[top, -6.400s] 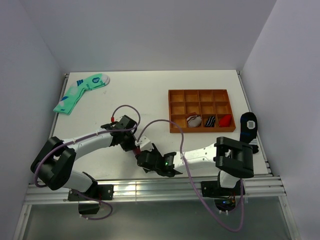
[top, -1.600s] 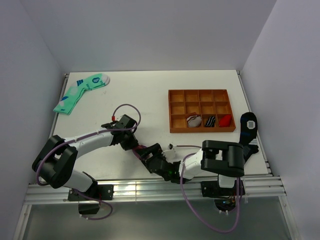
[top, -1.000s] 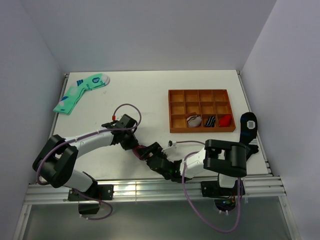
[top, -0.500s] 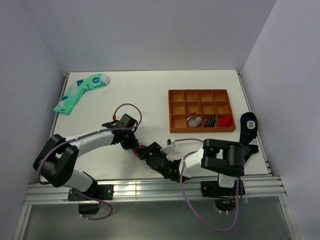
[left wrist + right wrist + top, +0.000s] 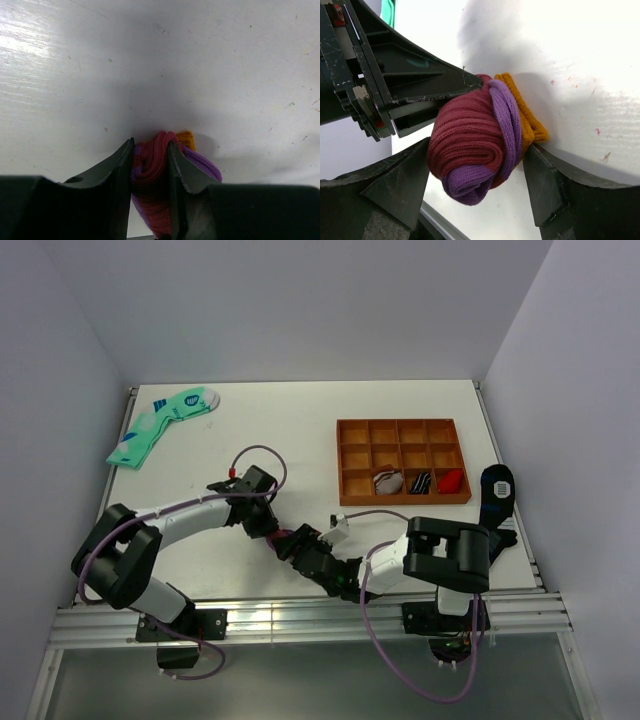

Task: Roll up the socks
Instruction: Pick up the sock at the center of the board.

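Note:
The socks (image 5: 470,135) are a tight maroon-red roll with purple bands and an orange-mustard cuff at one end, lying on the white table. In the top view they (image 5: 288,537) show as a small dark red spot between the two grippers. My left gripper (image 5: 150,150) is shut on the roll (image 5: 156,165), with maroon knit squeezed between its fingers. My right gripper (image 5: 477,150) spans the roll from the other side, one finger against the maroon side and the other against the orange cuff. Both grippers meet near the table's front middle (image 5: 275,530), (image 5: 300,545).
An orange compartment tray (image 5: 340,465) stands at the right with three rolled socks (image 5: 388,481) in its front row. The mint-green socks (image 5: 160,425) lie at the back left. The black sock (image 5: 497,490) lies at the right edge.
The right arm has swung in from the front and its gripper has closed in on the roll. The left gripper has shifted slightly right, still holding the socks.

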{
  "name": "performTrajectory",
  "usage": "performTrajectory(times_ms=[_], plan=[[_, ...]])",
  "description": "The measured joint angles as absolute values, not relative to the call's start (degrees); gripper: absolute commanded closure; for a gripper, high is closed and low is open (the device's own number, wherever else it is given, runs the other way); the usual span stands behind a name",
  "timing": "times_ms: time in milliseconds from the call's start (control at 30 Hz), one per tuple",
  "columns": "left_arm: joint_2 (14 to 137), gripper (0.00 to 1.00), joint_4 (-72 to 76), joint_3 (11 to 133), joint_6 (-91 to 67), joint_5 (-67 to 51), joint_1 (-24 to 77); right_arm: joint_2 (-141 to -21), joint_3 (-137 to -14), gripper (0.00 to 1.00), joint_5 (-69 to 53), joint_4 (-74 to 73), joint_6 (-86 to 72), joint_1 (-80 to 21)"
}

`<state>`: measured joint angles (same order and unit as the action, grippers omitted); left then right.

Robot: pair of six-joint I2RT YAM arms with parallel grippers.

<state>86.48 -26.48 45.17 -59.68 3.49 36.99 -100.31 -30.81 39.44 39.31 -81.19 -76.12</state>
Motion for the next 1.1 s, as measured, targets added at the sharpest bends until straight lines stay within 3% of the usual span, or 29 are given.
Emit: performTrajectory(times_ms=[300, 467, 567, 600, 767, 1033, 1100], plan=[[87.66, 1.00, -26.63, 46.11, -59.16, 3.25, 36.99, -100.22, -29.30, 0.21, 37.34, 42.52, -79.20, -73.65], [88.31, 1.00, -26.30, 46.28, -59.13, 2.87, 36.99, -99.79, -28.21, 0.28, 36.12, 43.57, -78.13, -72.84], [88.77, 1.00, -26.20, 46.61, -59.09, 2.57, 37.06, -99.44, -27.55, 0.36, 35.66, 43.88, -77.62, -72.58], [88.90, 1.00, -26.17, 46.72, -59.02, 2.52, 37.10, -99.33, -27.40, 0.45, 35.46, 43.97, -77.45, -72.44], [89.49, 1.00, -26.39, 47.37, -58.46, 2.39, 37.23, -99.24, -26.46, 0.58, 34.35, 45.63, -76.75, -71.83], [89.91, 1.00, -27.07, 48.34, -57.23, 2.44, 37.43, -99.61, -25.80, 0.92, 32.12, 47.59, -76.38, -70.85], [89.91, 0.95, -27.29, 48.56, -56.84, 2.57, 37.50, -99.61, -25.80, 0.98, 31.70, 47.53, -76.55, -70.65]])
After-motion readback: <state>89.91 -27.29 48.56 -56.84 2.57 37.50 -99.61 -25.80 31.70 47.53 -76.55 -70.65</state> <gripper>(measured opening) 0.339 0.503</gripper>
